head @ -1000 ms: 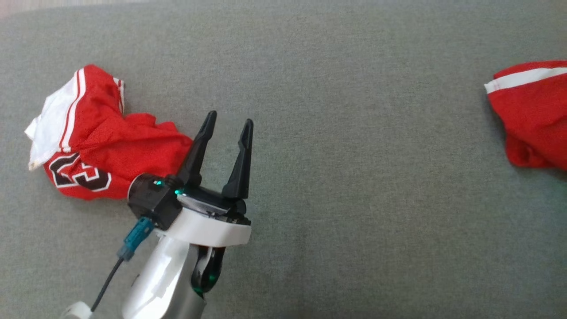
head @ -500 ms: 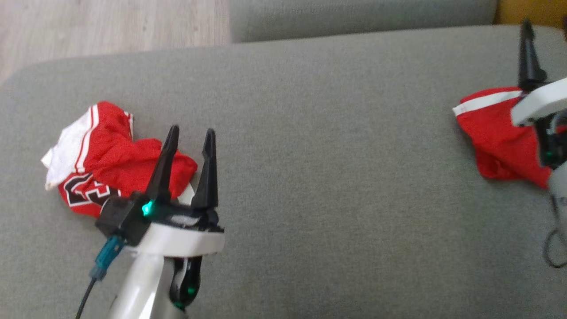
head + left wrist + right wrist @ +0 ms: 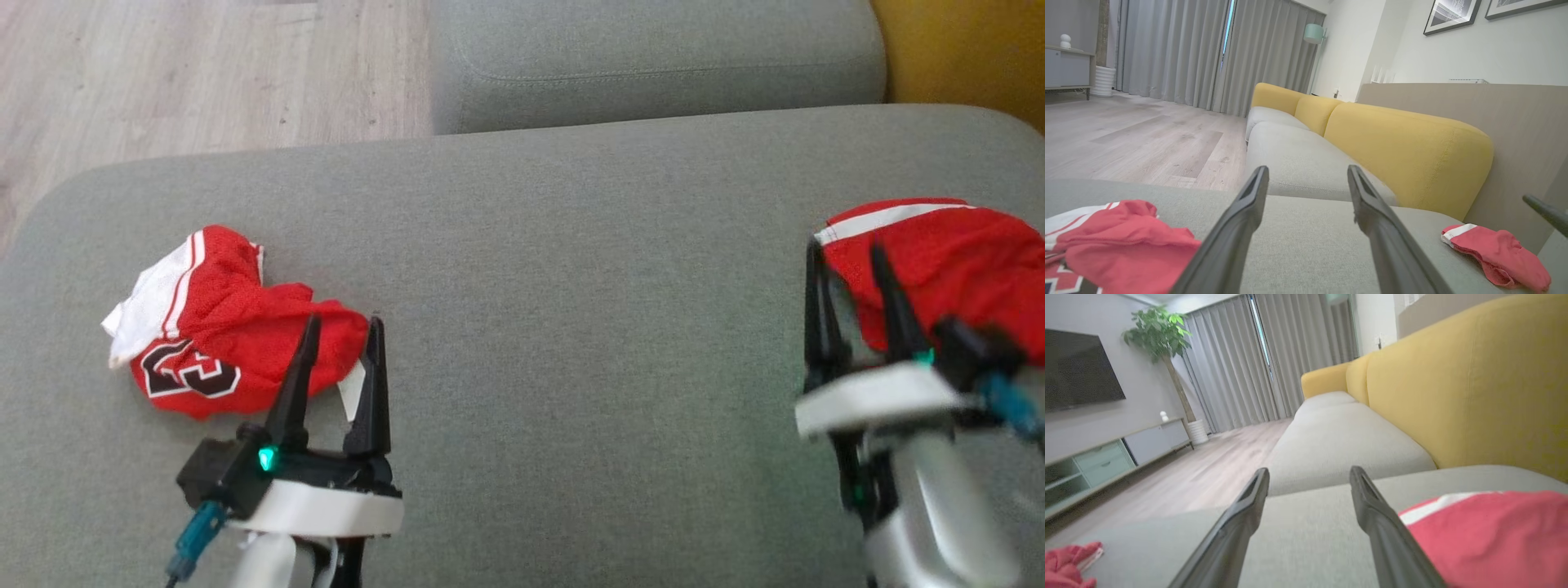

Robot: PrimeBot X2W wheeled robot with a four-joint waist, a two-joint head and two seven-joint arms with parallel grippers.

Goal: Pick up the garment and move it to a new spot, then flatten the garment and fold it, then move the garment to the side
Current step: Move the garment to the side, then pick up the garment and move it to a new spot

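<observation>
Setting: a broad grey seat cushion (image 3: 571, 269) fronts a second grey cushion (image 3: 653, 57) and a yellow backrest (image 3: 1404, 151); wood floor (image 3: 204, 73) lies beyond its far left edge; grey curtains (image 3: 1208, 53), a pale green lamp (image 3: 1314, 33) and framed pictures (image 3: 1449, 16) line the room; a dark television (image 3: 1077, 371), a leafy plant (image 3: 1159, 330) and a low cabinet (image 3: 1106, 453) stand across it.
Garments: a crumpled red jersey (image 3: 229, 327) with white trim lies on the cushion's left part; a second red garment (image 3: 963, 261) with a white band lies at the far right, well apart from the first.
In the way: the grey fabric between the two garments lies bare.
Left arm: the left gripper (image 3: 344, 321) points away from the robot, its fingers spread and holding nothing; the jersey's right edge lies just beside and behind the fingertips, a small white tag (image 3: 351, 392) showing between them.
Right arm: the right gripper (image 3: 845, 245), blurred, has its fingers parted and holds nothing; the second garment sits just to its right.
Writing: large dark numerals (image 3: 192, 371) edged in white on the jersey, apparently 23, seen turned round.
</observation>
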